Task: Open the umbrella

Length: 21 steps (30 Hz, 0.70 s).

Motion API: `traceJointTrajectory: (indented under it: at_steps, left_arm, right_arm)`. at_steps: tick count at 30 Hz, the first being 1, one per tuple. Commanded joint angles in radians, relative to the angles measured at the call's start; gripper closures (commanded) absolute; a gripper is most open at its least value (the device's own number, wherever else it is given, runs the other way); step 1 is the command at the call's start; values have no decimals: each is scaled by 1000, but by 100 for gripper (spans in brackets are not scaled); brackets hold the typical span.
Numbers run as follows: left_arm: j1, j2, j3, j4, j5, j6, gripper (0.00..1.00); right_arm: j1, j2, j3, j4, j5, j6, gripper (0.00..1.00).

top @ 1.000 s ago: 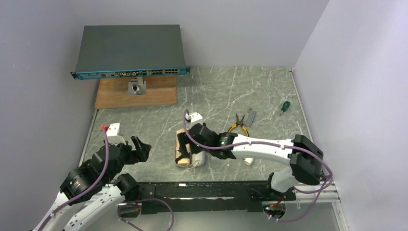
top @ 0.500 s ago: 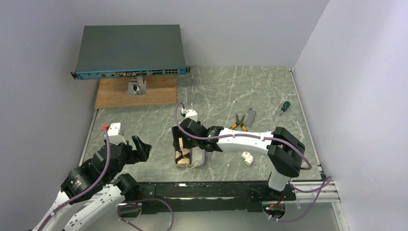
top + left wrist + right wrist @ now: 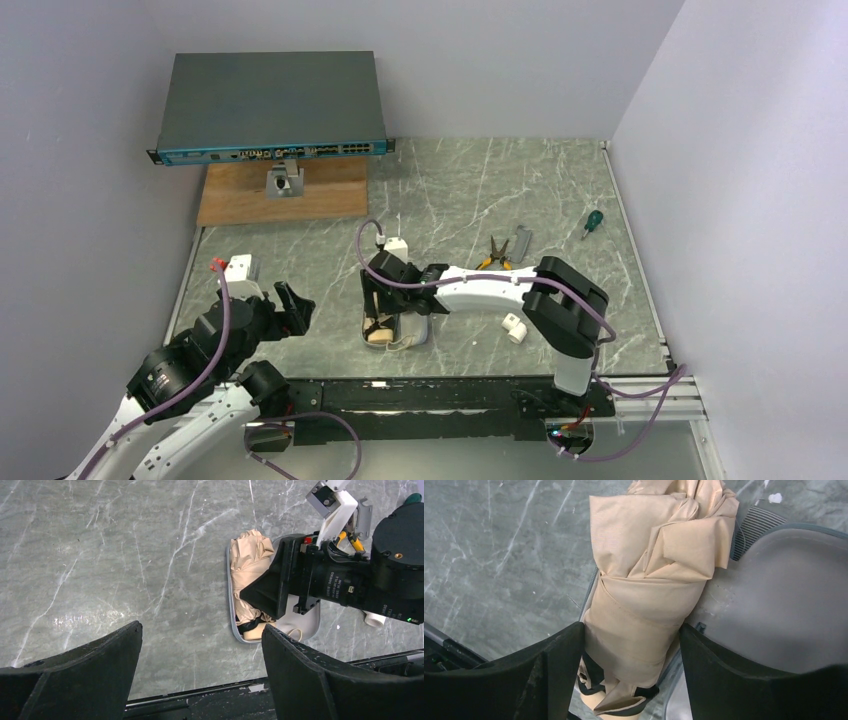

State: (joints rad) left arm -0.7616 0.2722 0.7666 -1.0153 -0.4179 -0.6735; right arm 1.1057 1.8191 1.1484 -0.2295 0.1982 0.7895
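The umbrella point(image 3: 649, 580) is folded, a cream-beige bundle with a strap round it and black trim above a tan handle. It lies in the left half of an open lavender-grey case point(image 3: 784, 590) near the table's front edge. My right gripper point(image 3: 631, 627) straddles the bundle just above the handle, and both fingers are still closing on the fabric. From above, the right gripper point(image 3: 380, 300) covers most of the umbrella point(image 3: 380, 335). My left gripper point(image 3: 200, 627) hangs open over bare table to the left of the umbrella point(image 3: 247, 565), with nothing between its fingers.
Yellow-handled pliers point(image 3: 497, 258) and a grey metal piece point(image 3: 520, 240) lie right of the case. A white fitting point(image 3: 514, 327) sits by the right arm. A green screwdriver point(image 3: 592, 222) is at far right. A network switch point(image 3: 270, 105) stands over a wooden board point(image 3: 285, 190) at back left.
My right arm has reached further left and down over the case, and its jaws have narrowed around the umbrella. The left arm has stayed still.
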Motion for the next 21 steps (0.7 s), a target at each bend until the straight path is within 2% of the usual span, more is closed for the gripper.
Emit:
traceJointTrajectory:
  at_steps: [1, 4, 8, 12, 21]
  left_arm:
    - [2, 2, 6, 12, -19, 1, 10]
    - [1, 1, 7, 12, -19, 0, 10]
    - [2, 2, 7, 13, -19, 1, 9]
    - [2, 8, 7, 14, -18, 3, 9]
    - [2, 18, 8, 9, -23, -3, 10]
  right_arm:
    - [-4, 37, 52, -3, -23, 26, 29]
    - [-5, 56, 57, -4, -34, 21, 34]
    - [-5, 66, 62, -9, -32, 16, 54]
    - [-9, 42, 90, -37, -19, 8, 65]
    - [-8, -85, 219, -114, -52, -42, 77]
